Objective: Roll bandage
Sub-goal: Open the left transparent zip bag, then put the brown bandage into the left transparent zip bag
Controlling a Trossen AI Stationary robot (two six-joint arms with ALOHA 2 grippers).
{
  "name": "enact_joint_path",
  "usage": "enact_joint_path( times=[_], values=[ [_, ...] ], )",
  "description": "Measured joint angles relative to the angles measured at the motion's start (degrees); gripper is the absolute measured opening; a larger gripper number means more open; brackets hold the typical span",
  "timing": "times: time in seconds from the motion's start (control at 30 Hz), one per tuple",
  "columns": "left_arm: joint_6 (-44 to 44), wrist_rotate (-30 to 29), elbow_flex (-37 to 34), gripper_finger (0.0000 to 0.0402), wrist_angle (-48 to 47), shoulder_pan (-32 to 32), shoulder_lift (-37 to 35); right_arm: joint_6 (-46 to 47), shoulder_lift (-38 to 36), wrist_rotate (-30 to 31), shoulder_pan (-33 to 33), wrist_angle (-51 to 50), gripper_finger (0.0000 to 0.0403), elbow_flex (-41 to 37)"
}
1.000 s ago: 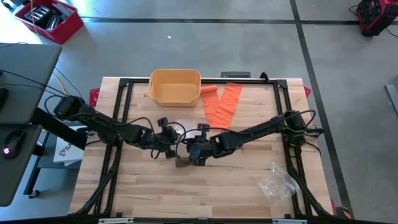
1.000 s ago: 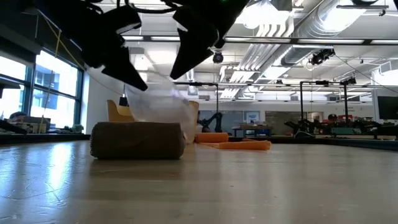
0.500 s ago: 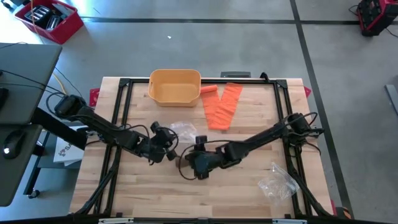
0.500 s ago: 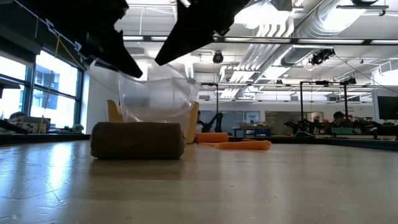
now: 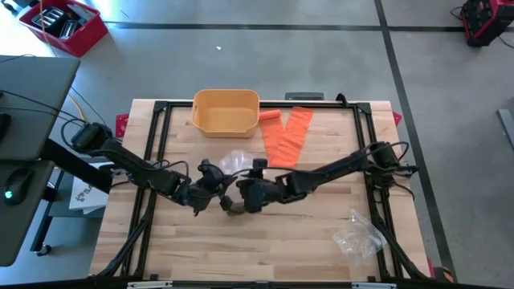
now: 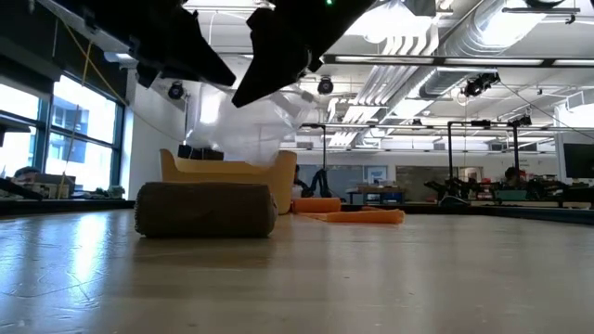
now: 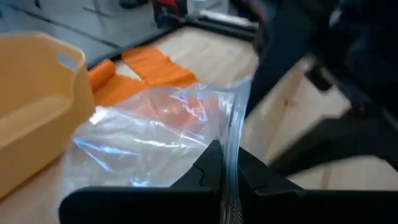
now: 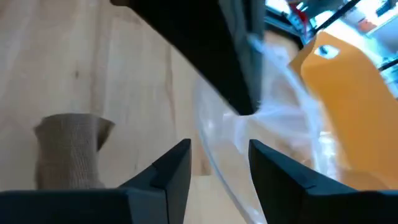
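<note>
Left gripper point(image 5: 210, 186), centre frame, clenched on clear plastic bag point(image 5: 234, 163), now lifted higher. Right gripper point(image 5: 238, 195) jaws released beside it. Tan bandage roll point(image 6: 205, 210) unmoved on table point(image 5: 305, 241).

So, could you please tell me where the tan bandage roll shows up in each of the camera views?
High view: tan bandage roll lies mid-table, just below the two pincers.
Low view: it lies on the tabletop at left, under the lifted clear plastic bag.
Left wrist view: not in it.
Right wrist view: lower left.
Shared landmark: the yellow bin, behind the roll.
</note>
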Motion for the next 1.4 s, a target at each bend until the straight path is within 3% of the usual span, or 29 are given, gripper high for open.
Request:
enact_joint_path(
  times=[0.13,0.23,0.5,0.77,0.9,1.17,1.3,1.4],
  values=[
    [1.4,-3.9,0.0,0.0001,1.0,-0.3,0.1,-0.1,0.3,-10.2,-0.3,-1.7,0.0151,0.0],
    [2.9,-8.1,0.0,0.0,0.6,-1.2,0.1,-0.4,0.4,-13.7,-0.3,-3.4,0.0151,0.0],
    [0.7,-10.0,-0.1,0.0,-4.1,-2.6,0.2,-2.7,-0.5,-2.1,1.5,-3.6,0.0151,0.0],
    [-5.1,-9.3,-1.1,0.0,-5.4,-3.0,5.5,-1.2,-3.5,-1.9,4.1,-3.3,0.0151,0.0],
    [-5.2,-9.1,-1.1,0.0,-1.4,-3.5,8.9,3.0,-4.1,3.9,4.8,-3.6,0.0151,0.0],
    [-4.6,-8.3,-1.1,0.0,2.0,-3.6,10.3,11.6,-0.3,3.2,2.3,-9.2,0.015,0.0],
    [-4.2,-8.5,-1.1,0.0,2.3,-4.0,10.2,12.8,2.6,5.3,1.7,-10.0,0.0126,0.0],
    [-4.5,-8.5,-1.1,0.0,2.3,-4.2,10.2,14.2,3.2,8.7,1.6,-11.2,0.0079,0.0]
  ],
)
